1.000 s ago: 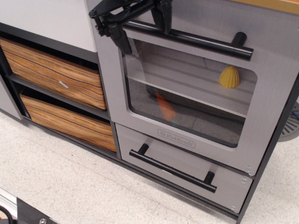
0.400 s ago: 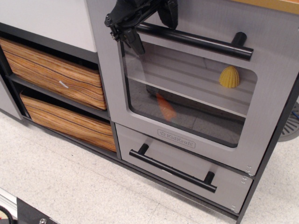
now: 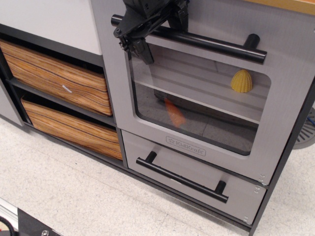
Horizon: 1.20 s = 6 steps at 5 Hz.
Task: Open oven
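**Hand on the handle, door not opened yet**

Status from my end: the toy silver-grey oven with the big windowed door (image 3: 206, 98) sits in the middle-right of the play-kitchen unit, directly above the smaller windowless grey drawer w/ black bar handle (image 3: 189, 177) and just right of the two wood-grain drawers (image 3: 61, 98). Its door looks flush w/ the frame all round, no gap I can make out along the top edge, so I judge it as closed. That means the actual opening is all left to do.

What is done, as far as I can see: the approach. The black robot hand (image 3: 157, 27) is at the left end of the long black bar handle (image 3: 197, 40), up near the top of the door. One finger (image 3: 140, 46) hangs down in front of the door, below the bar; another part sits above and behind the bar. So the fingers appear to straddle the handle. Whether they're clamped tight on it or just loosely round it, I can't tell from this angle; the top of the hand is cut off by the frame edge.

Through the window I see a yellow ribbed dome-shaped toy (image 3: 241, 81) on the upper shelf and an orange carrot-like piece (image 3: 174, 112) lower down.

Left to do, imo: confirm grip, then pull the handle out so the door swings open.
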Tool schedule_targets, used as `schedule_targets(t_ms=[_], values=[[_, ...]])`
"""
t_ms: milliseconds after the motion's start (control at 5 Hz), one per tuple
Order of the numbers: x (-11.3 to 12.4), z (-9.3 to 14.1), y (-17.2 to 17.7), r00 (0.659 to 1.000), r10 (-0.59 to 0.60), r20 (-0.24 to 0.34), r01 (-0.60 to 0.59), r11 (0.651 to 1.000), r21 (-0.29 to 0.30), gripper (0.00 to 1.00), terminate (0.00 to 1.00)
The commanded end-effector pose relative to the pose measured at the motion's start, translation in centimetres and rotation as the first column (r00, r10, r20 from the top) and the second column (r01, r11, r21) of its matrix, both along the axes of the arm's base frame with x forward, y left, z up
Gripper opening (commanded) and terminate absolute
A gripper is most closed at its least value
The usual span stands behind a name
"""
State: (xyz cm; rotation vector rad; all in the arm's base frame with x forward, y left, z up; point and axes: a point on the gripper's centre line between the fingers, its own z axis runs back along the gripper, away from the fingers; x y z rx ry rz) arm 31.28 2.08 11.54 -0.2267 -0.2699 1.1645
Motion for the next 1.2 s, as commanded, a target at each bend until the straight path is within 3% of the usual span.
schedule_targets(t_ms=[0, 200, 600, 800, 1000], values=[[-3.1, 1.8, 0.9, 0.995, -0.098, 0.031, 0.098, 0.995, 0.008, 1.00, 0.00], [-3.2, 2.7, 0.9, 0.993, -0.094, 0.074, 0.092, 0.995, 0.024, 1.00, 0.00], [-3.6, 6.0, 1.2, 0.991, -0.101, 0.086, 0.105, 0.994, -0.041, 1.00, 0.00], [-5.7, 5.1, 1.3, 0.980, -0.201, 0.007, 0.201, 0.980, -0.009, 1.00, 0.00], [-8.8, 2.7, 2.4, 0.942, -0.329, -0.073, 0.333, 0.942, 0.049, 1.00, 0.00]])
